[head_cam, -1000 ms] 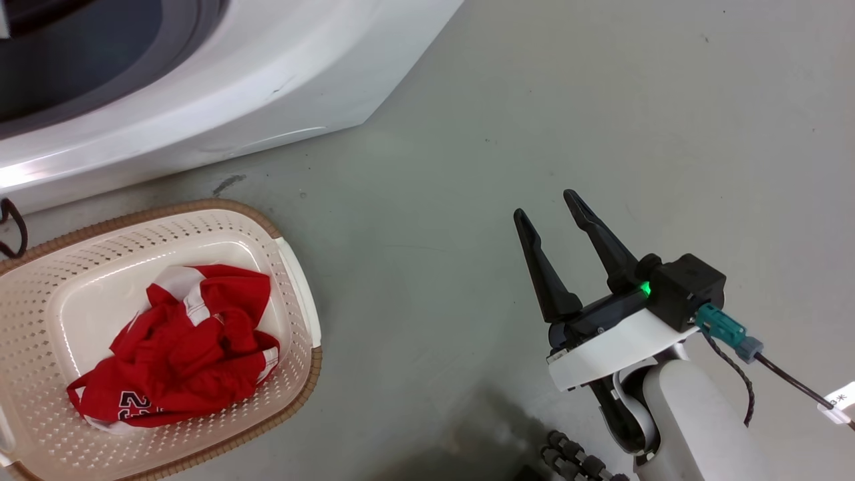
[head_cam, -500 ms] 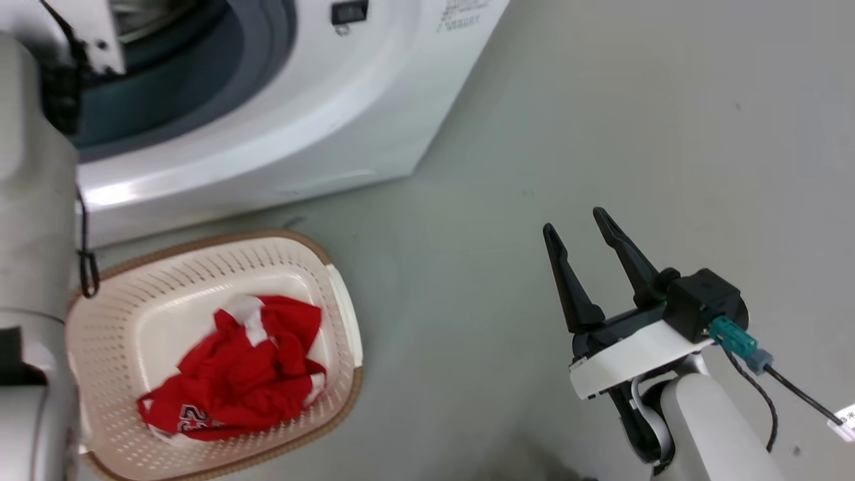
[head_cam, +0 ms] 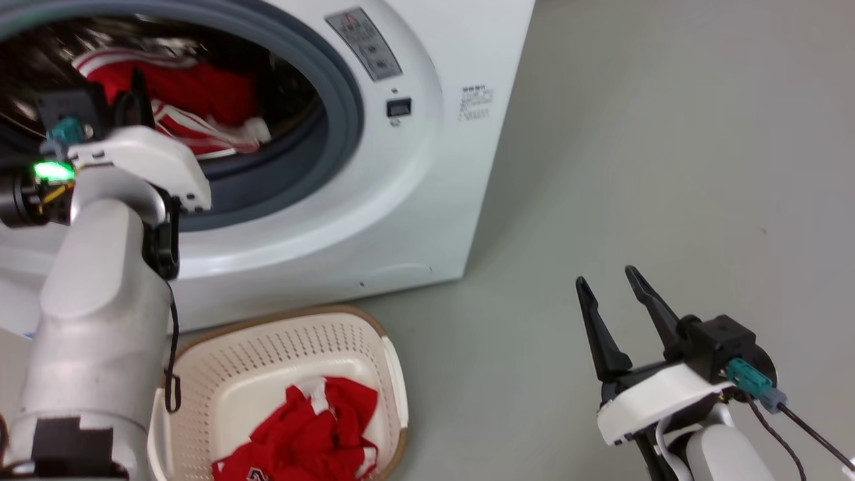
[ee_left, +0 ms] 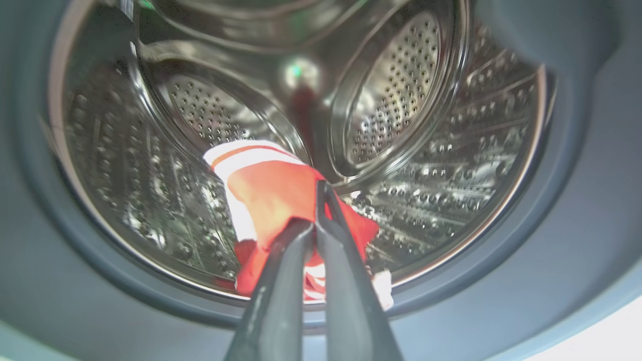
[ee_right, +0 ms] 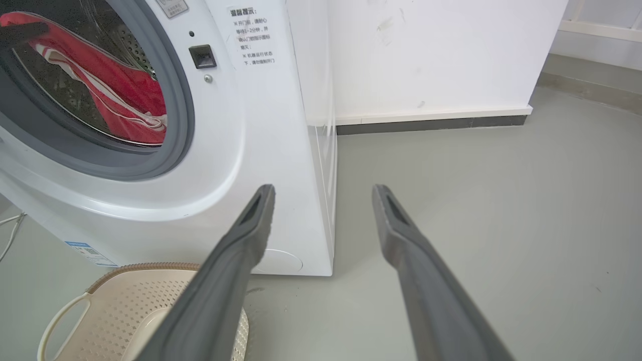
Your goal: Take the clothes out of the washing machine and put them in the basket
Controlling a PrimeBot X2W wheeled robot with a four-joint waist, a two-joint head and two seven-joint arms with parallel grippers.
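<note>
**Left side of the frame.** In the head view the left gripper sits at the upper left, inside the round opening of the washing machine. In the left wrist view the left gripper has its jaws clenched together, their tips overlapping a red jersey. Whether fabric is pinched between them cannot be told.

**Clothes, location 1.** One part of the clothes lies on the lower wall of the perforated steel drum, reaching the grey door seal. In the head view this part of the clothes shows red with white striped trim, just beyond the left jaws.

**Clothes, location 2.** A crumpled red jersey lies on the bottom of the basket, at the lower centre-left of the head view. The basket stands on the floor just in front of the machine.

**Right side of the frame.** The right gripper is at the lower right of the head view, over bare floor and well apart from the basket. In the right wrist view the right gripper has its jaws released and spread wide, with nothing between them. That view shows the washing machine at the left, the basket at the lower left and a white wall at the upper right.
</note>
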